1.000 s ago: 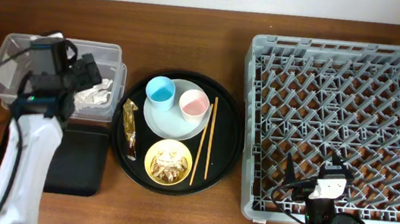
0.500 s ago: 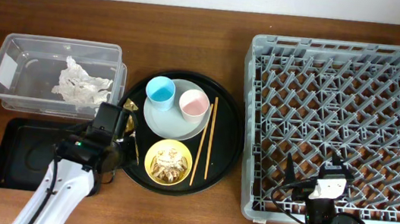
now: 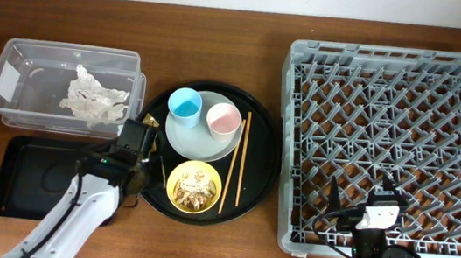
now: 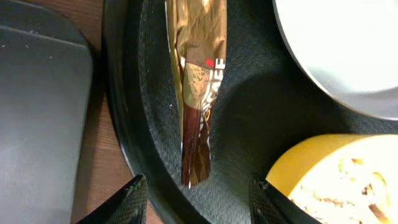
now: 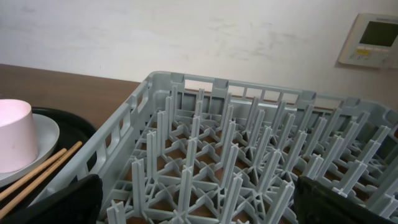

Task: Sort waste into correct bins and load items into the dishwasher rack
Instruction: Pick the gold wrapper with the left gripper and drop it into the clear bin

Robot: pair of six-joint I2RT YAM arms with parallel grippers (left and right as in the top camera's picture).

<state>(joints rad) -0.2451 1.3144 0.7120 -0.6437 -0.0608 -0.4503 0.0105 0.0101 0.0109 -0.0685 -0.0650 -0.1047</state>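
My left gripper (image 3: 139, 157) is open and hangs just above the brown-gold wrapper (image 4: 198, 93), which lies flat on the left side of the round black tray. In the left wrist view the fingertips (image 4: 199, 199) straddle the wrapper's near end without touching it. The crumpled napkin (image 3: 89, 96) lies in the clear tub (image 3: 19, 59). The flat black tray (image 3: 35, 180) sits in front of the tub. The yellow bowl (image 3: 194, 186) holds food scraps. The blue cup (image 3: 185, 103) and pink cup (image 3: 224, 120) stand on the plate (image 3: 198, 145). My right gripper (image 5: 199, 208) is open and empty over the rack's (image 3: 399, 123) front edge.
The chopsticks (image 3: 236, 161) lie on the round black tray (image 3: 263, 164), right of the plate and bowl. The rack's upright pegs fill the right wrist view. The round tray's right edge sits right against the rack.
My left arm has left the clear tub, with the napkin now lying in it, and swung down and right to over the wrapper. The right arm has not moved.
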